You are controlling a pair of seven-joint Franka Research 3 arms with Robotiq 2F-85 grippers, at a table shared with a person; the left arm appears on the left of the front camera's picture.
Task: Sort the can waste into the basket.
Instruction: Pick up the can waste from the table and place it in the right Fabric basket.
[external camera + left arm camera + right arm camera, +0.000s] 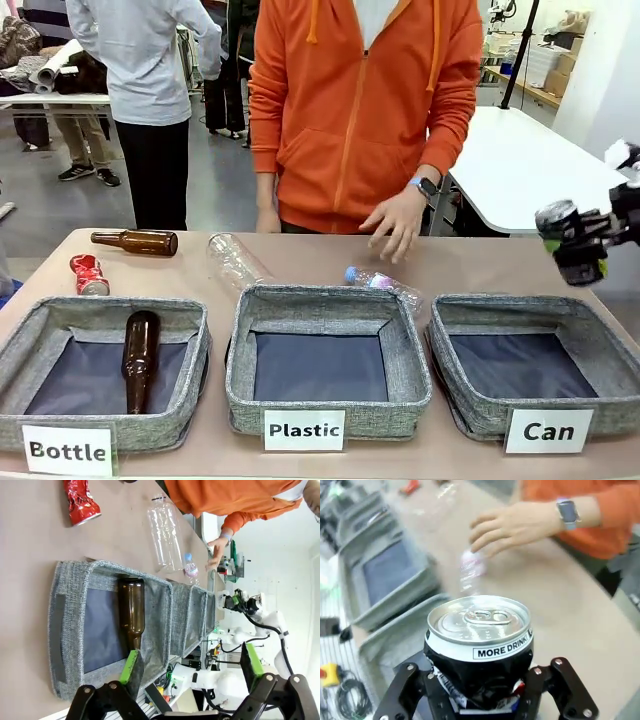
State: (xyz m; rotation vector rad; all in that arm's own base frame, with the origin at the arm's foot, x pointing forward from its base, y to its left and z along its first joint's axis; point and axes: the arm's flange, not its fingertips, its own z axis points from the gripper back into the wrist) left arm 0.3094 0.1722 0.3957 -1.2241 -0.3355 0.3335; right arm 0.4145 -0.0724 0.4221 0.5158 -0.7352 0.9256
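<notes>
My right gripper (583, 250) is shut on the black can with a silver top (558, 222), holding it in the air above the far right corner of the grey "Can" basket (530, 425). In the right wrist view the can (479, 635) stands upright between the fingers of my right gripper (481, 692). The red crushed can (88, 275) lies on the table at the far left, behind the "Bottle" basket; it also shows as the red can (80, 502) in the left wrist view. My left gripper (192, 665) hangs open beside the "Bottle" basket (65, 630).
A brown bottle (140, 358) lies in the "Bottle" basket (60, 330), another brown bottle (135, 241) on the table behind. Two clear plastic bottles (235, 262) (385, 283) lie behind the "Plastic" basket (330, 425). A person's hand (395, 220) hovers over the table's far edge.
</notes>
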